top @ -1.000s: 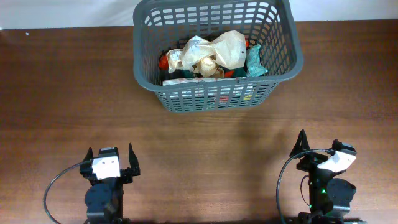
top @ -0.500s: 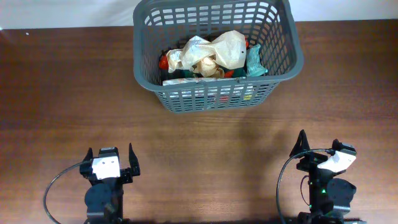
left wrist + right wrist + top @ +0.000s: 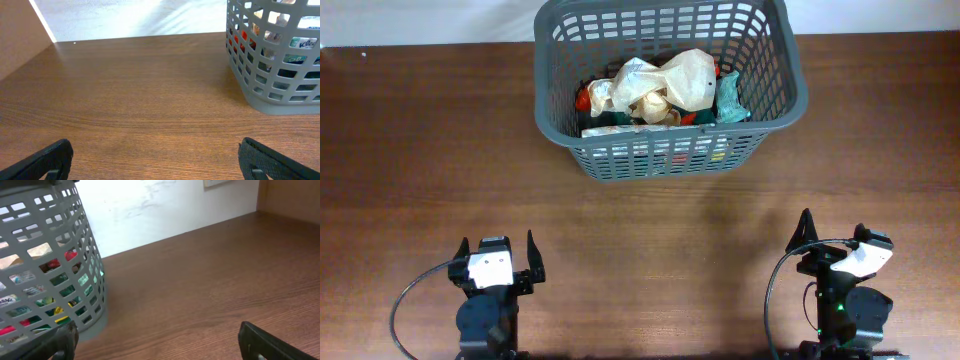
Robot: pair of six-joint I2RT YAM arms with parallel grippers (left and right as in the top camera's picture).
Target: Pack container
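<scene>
The dark grey slotted container (image 3: 772,116) stands at the back middle of the wooden table. It holds crumpled cream bags (image 3: 665,85), a teal packet (image 3: 730,100), red items and other packets. Its wall also shows in the left wrist view (image 3: 272,75) and in the right wrist view (image 3: 47,270). My left gripper (image 3: 497,252) is open and empty near the front edge, left of centre; its fingers frame bare wood in the left wrist view (image 3: 155,160). My right gripper (image 3: 833,236) is open and empty at the front right, also seen in the right wrist view (image 3: 160,342).
A white wall (image 3: 135,17) runs behind the table. A wooden side panel (image 3: 20,35) stands at the far left and another (image 3: 292,197) at the far right. Black cables loop beside each arm base.
</scene>
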